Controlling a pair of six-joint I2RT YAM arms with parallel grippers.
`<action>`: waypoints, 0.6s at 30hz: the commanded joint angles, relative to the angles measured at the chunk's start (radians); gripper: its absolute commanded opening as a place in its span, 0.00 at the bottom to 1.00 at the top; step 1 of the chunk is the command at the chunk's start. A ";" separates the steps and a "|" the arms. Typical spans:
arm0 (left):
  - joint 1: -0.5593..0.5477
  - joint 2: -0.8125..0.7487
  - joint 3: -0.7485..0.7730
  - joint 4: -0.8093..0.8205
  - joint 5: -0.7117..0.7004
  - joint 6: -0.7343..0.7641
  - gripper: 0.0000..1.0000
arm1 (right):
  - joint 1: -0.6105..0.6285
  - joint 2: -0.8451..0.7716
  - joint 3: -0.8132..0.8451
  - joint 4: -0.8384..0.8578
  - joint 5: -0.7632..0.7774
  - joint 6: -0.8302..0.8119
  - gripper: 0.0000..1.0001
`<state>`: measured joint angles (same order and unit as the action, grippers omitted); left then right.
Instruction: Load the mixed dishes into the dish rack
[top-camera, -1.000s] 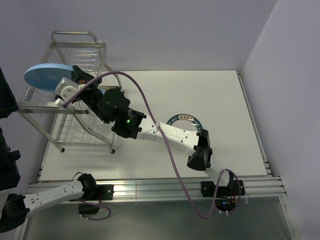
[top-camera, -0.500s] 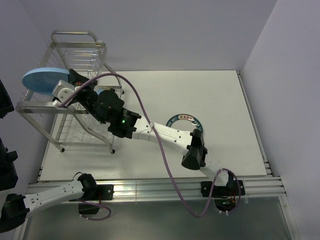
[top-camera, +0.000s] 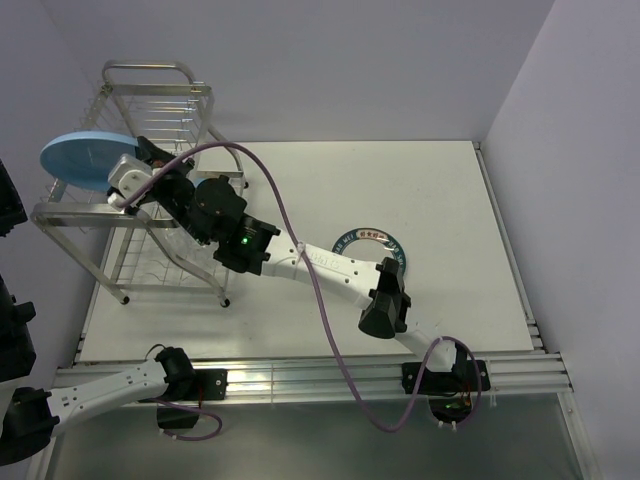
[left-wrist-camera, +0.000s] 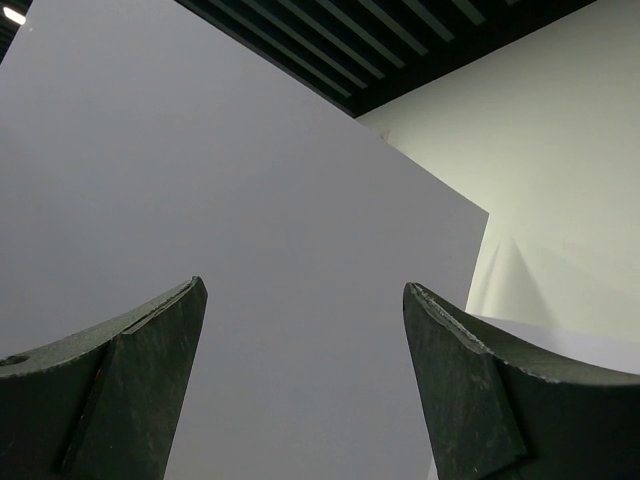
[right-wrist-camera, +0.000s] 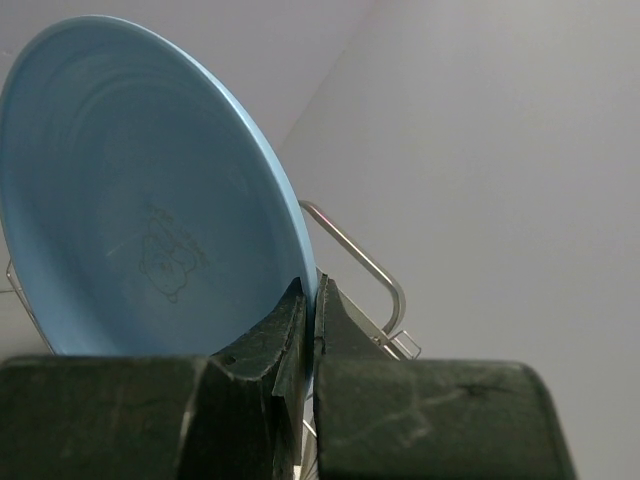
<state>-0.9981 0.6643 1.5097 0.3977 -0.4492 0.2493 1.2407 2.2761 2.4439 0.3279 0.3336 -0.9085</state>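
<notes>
My right gripper (top-camera: 138, 163) is shut on the rim of the light-blue plate (top-camera: 80, 158) and holds it over the left side of the upper tier of the silver wire dish rack (top-camera: 150, 110). In the right wrist view the plate (right-wrist-camera: 130, 200) stands on edge, pinched between the fingers (right-wrist-camera: 300, 310), with a rack loop (right-wrist-camera: 375, 275) behind. The white plate with the dark-blue lettered rim (top-camera: 368, 238) lies on the table, partly under the right arm. My left gripper (left-wrist-camera: 300, 380) is open and empty, pointing at a grey wall. The bowl, cup and glasses are not clearly visible.
The rack stands at the table's far left corner against the grey walls. The right arm stretches across the table from its base (top-camera: 445, 375) with a purple cable (top-camera: 290, 220) looping above it. The left arm (top-camera: 110, 385) is raised at the near left.
The right gripper has carried the light-blue plate a little further left and down over the rack's upper tier. The left arm has not moved.
</notes>
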 joint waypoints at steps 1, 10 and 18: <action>-0.004 -0.009 0.009 0.000 -0.026 -0.018 0.86 | -0.009 0.031 0.062 -0.006 0.057 0.046 0.00; -0.004 -0.002 -0.003 0.003 -0.036 -0.039 0.85 | -0.015 0.042 0.044 0.040 0.122 0.088 0.00; -0.004 -0.003 -0.006 0.003 -0.045 -0.038 0.84 | -0.017 0.054 0.046 0.037 0.110 0.103 0.00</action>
<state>-0.9981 0.6643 1.5021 0.3981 -0.4797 0.2188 1.2407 2.3005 2.4645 0.3454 0.4255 -0.8127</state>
